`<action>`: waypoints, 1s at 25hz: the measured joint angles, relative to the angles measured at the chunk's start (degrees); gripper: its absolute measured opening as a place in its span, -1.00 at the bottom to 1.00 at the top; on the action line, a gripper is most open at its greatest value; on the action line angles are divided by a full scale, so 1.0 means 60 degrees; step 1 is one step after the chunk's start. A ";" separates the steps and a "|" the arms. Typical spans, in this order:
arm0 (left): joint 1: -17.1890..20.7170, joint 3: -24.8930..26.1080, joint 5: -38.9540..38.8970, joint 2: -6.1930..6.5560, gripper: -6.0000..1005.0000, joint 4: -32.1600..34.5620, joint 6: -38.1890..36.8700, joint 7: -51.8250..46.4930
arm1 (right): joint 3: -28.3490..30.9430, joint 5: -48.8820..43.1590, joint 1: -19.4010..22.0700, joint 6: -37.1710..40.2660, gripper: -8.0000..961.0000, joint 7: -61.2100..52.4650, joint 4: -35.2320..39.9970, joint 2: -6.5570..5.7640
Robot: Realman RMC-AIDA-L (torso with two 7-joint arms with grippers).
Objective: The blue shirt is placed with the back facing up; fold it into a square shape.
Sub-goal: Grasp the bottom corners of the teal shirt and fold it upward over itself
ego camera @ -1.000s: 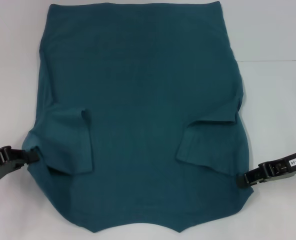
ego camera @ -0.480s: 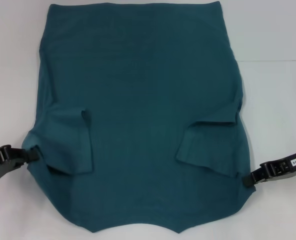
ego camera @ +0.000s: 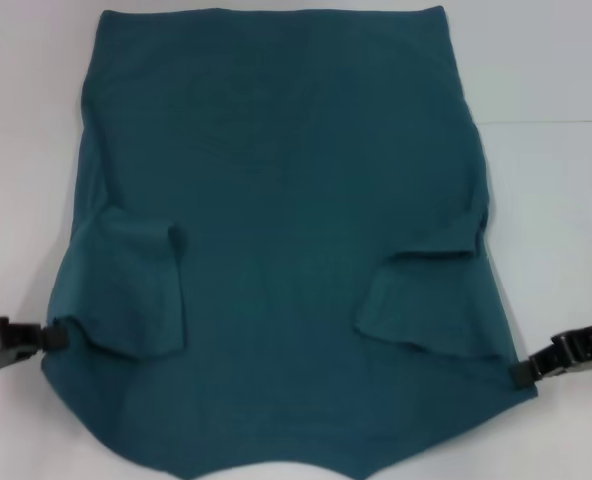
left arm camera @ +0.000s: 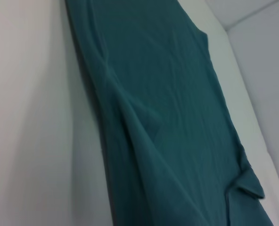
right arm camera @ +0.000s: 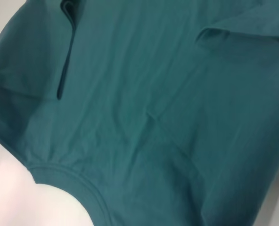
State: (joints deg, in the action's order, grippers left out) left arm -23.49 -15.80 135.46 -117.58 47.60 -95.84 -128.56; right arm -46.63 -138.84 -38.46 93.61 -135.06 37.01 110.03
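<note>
The blue shirt [ego camera: 286, 200] lies back up on the white table, plain teal, with its hem at the far edge and its collar end nearest me. Both short sleeves are folded in onto the body, the left sleeve [ego camera: 136, 290] and the right sleeve [ego camera: 426, 300]. My left gripper [ego camera: 54, 337] pinches the shirt's left shoulder edge. My right gripper [ego camera: 521, 375] pinches the right shoulder edge. The left wrist view shows the shirt [left arm camera: 168, 117] running away along the table. In the right wrist view the shirt [right arm camera: 144, 108] fills the picture, and its collar band [right arm camera: 69, 174] curves near the table.
The white table [ego camera: 556, 200] surrounds the shirt, with bare strips left and right of it. A faint seam [ego camera: 546, 122] crosses the table at the right. The shirt's near edge runs out of the head view.
Both grippers have moved outward and toward me, and the shirt's near corners have gone with them. The shoulder end now spreads wider and flatter.
</note>
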 joint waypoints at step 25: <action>-0.1087 0.0004 0.1239 0.0362 -0.99 -0.0595 -0.0195 -0.0628 | 0.1891 0.0137 0.0196 -0.0043 -0.96 0.0419 -0.0130 -0.0138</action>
State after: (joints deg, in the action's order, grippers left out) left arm -30.01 -15.78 142.90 -115.41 44.03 -97.01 -132.32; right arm -35.28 -138.02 -37.29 93.35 -132.55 36.23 109.20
